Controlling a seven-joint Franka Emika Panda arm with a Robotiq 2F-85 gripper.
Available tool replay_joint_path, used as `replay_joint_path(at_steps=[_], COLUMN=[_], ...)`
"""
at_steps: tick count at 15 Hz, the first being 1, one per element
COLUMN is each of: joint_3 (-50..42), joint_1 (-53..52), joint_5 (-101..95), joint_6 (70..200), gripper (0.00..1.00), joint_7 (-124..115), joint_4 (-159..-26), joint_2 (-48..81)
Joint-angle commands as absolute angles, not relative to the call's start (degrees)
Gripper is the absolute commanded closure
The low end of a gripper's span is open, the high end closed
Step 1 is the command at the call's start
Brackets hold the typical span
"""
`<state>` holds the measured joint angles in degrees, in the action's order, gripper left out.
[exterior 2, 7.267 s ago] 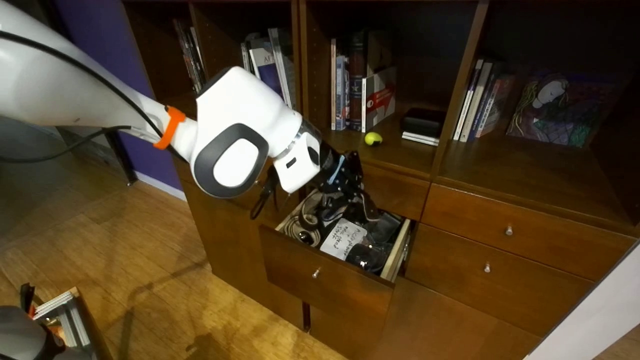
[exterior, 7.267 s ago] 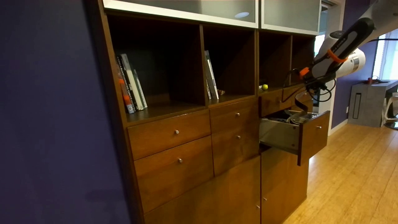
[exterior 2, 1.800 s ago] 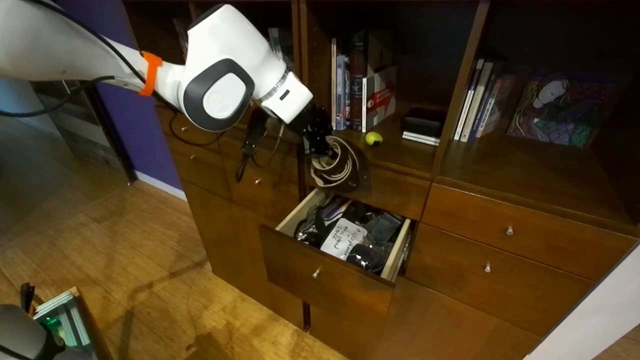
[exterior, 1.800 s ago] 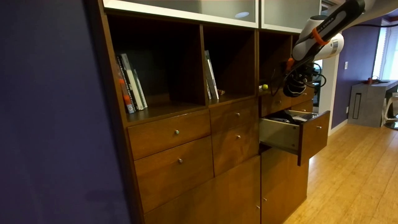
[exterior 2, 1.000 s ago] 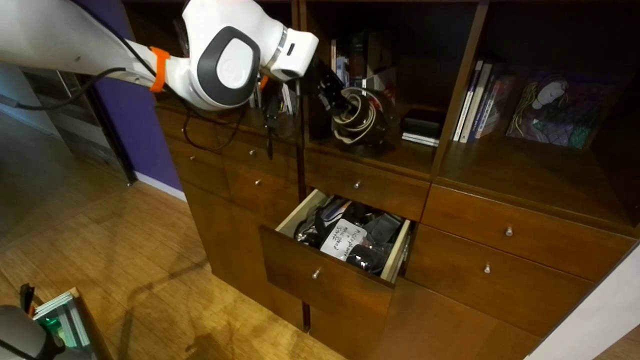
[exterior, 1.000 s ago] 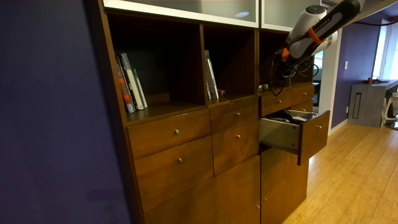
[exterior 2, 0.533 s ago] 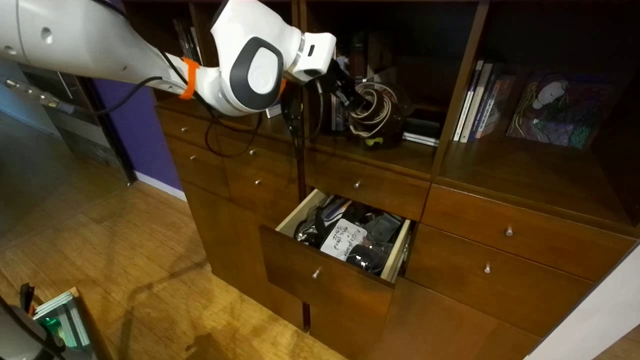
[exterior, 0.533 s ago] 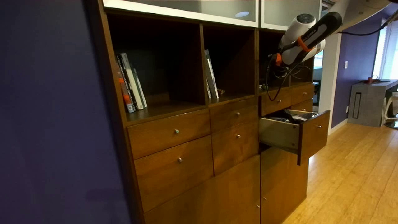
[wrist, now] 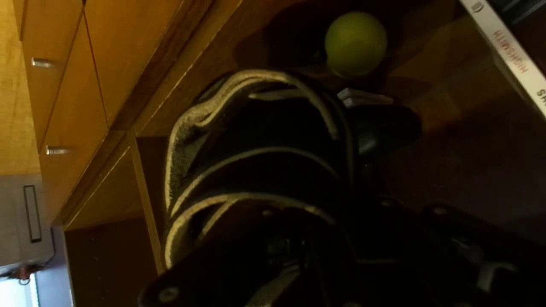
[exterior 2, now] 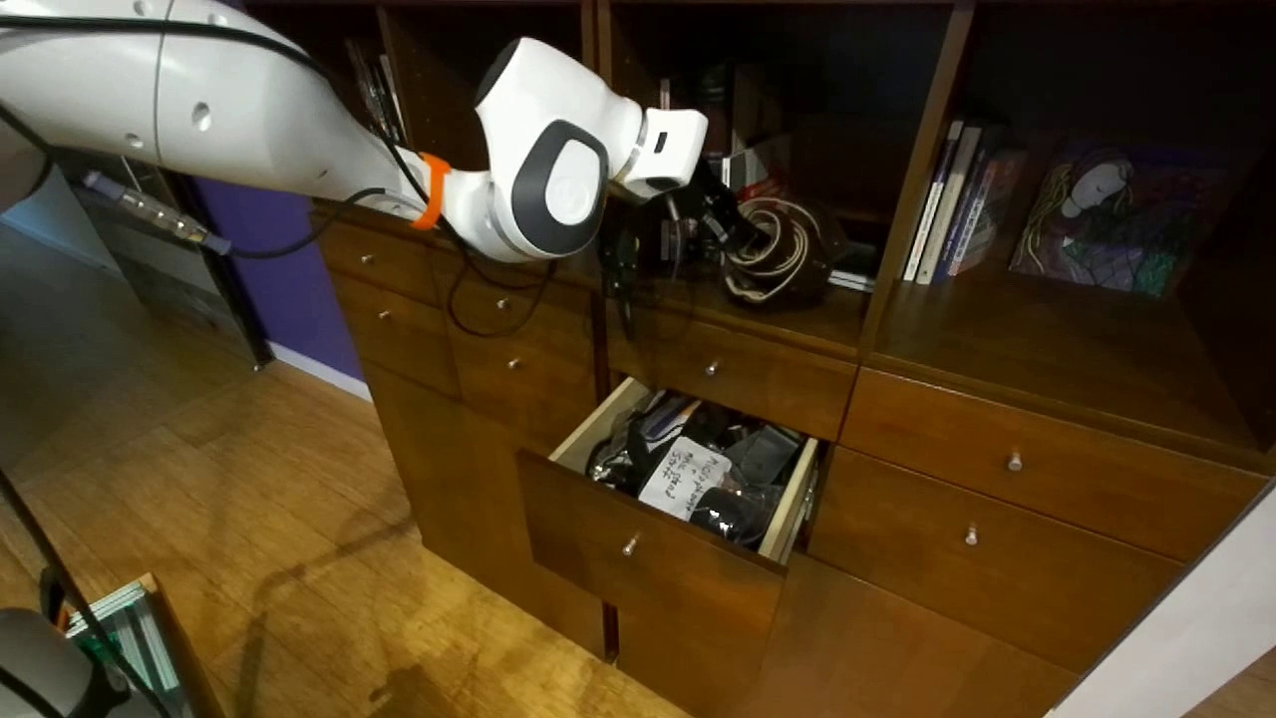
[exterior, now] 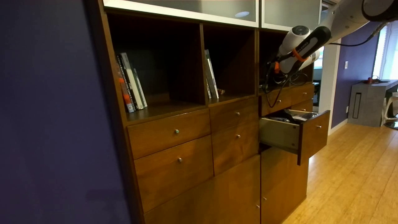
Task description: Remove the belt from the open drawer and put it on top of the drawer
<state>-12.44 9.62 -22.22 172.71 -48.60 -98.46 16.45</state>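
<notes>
A coiled brown belt (exterior 2: pixel 788 251) is held in the black gripper (exterior 2: pixel 755 239) of a white robot arm (exterior 2: pixel 249 115), ringed by an orange band (exterior 2: pixel 433 191), at the shelf (exterior 2: pixel 832 324) of a dark wooden cabinet (exterior 2: pixel 922 150); whether the shelf is touched cannot be told. Books (exterior 2: pixel 763 165) behind the belt are partly hidden. Below, the drawer (exterior 2: pixel 688 578) is pulled out, packed with dark items (exterior 2: pixel 768 454) and a handwritten white card (exterior 2: pixel 683 477). Just above it, a closed drawer (exterior 2: pixel 778 389) is fitted with one small knob (exterior 2: pixel 712 368). In the neighboring compartment (exterior 2: pixel 1077 339), leaning books (exterior 2: pixel 957 204) and a picture of a woman (exterior 2: pixel 1102 224) are displayed.
</notes>
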Motion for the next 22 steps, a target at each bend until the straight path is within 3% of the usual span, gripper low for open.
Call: replay_joint_path(at_steps=[1, 2, 3, 4, 12, 18, 22], joint_3=[-13.18, -13.55, -13.60, -13.76, -12.76, -12.37, -11.25], joint_1=[9.55, 9.33, 9.32, 9.29, 9.99, 10.41, 10.83], joint_5=[-23.00, -23.10, -22.95, -23.01, -21.87, -21.69, -21.25], joint_6=[173.69, 173.54, 173.21, 173.16, 174.79, 184.55, 184.07], gripper=[0.95, 0.92, 0.58, 0.55, 0.02, 0.00, 0.00], joint_7=[-48.56, -49.07, -49.07, -49.06, -48.35, -48.40, -48.36], joint_4=[-95.37, -94.91, -94.66, -94.36, -94.10, -93.41, -94.68], joint_2=[19.15, 19.58, 19.84, 20.15, 20.41, 21.55, 20.60])
